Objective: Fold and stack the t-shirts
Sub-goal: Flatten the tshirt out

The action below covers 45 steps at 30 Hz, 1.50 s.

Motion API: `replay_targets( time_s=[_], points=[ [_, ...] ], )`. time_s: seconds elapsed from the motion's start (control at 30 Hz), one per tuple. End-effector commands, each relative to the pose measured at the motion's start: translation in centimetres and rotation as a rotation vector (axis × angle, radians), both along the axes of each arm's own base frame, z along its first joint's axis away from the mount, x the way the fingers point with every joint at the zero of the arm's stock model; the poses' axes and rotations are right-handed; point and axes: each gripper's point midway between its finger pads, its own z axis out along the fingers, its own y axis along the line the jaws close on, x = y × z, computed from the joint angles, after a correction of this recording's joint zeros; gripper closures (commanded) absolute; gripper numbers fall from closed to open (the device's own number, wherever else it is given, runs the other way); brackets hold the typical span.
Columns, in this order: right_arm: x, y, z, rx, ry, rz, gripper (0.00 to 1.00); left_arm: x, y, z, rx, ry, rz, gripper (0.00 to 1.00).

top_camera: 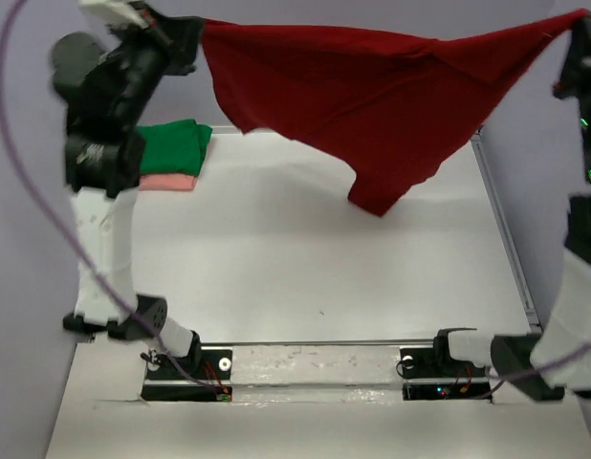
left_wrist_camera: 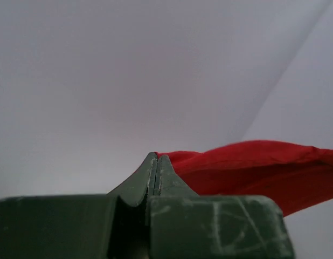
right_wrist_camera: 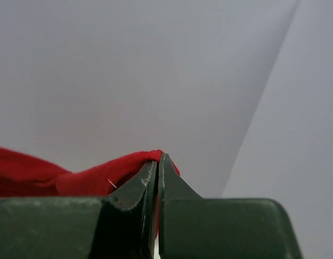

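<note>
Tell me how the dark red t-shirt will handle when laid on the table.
Probably floppy: the dark red t-shirt sags between the left gripper and right gripper, one part hanging low. Likely light, since pinched edges alone carry it. It may bunch on landing rather than lying flat.

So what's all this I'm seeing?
flat table: one, white, beneath everything
folded salmon t-shirt: one, pale pink, table's far left corner
folded green t-shirt: one, bright green, lying on the salmon one
dark red cotton t-shirt: one, dark red, stretched in mid-air
left arm: one, black and white, left jaws shut on the red shirt
right arm: one, black and white, right jaws shut on it too
</note>
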Motion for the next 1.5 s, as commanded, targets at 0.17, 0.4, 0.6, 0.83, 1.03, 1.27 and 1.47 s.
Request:
replay_targets(
  time_s=[0.17,0.4,0.6,0.83,1.03,1.27,1.47],
  points=[
    [-20.6,2.6,8.1,-0.012,-0.389,0.186,1.0,-29.3,4.7,15.1,0.004,-0.626,-0.039,1.0],
    [-25.5,3.2,8.8,-0.027,-0.468,0.23,1.0,-35.8,5.8,16.3,-0.012,-0.75,-0.04,1.0],
    [-18.9,2.8,7.8,-0.021,-0.375,0.191,1.0,-26.6,5.8,13.3,-0.029,-0.559,0.043,1.0],
    [1.1,2.1,2.4,-0.069,-0.106,0.1,1.0,-6.5,5.1,2.4,0.004,-0.168,0.187,1.0],
    [17.7,2.4,-7.8,-0.076,0.134,0.088,1.0,7.5,4.4,-10.1,0.081,0.055,0.24,1.0],
    [27.7,1.8,-17.3,-0.122,0.276,0.071,1.0,19.5,6.1,-21.9,0.088,0.25,0.27,1.0],
    [32.8,-0.5,-23.8,-0.11,0.339,0.032,1.0,25.8,7.5,-29.4,0.102,0.338,0.25,1.0]
  ],
)
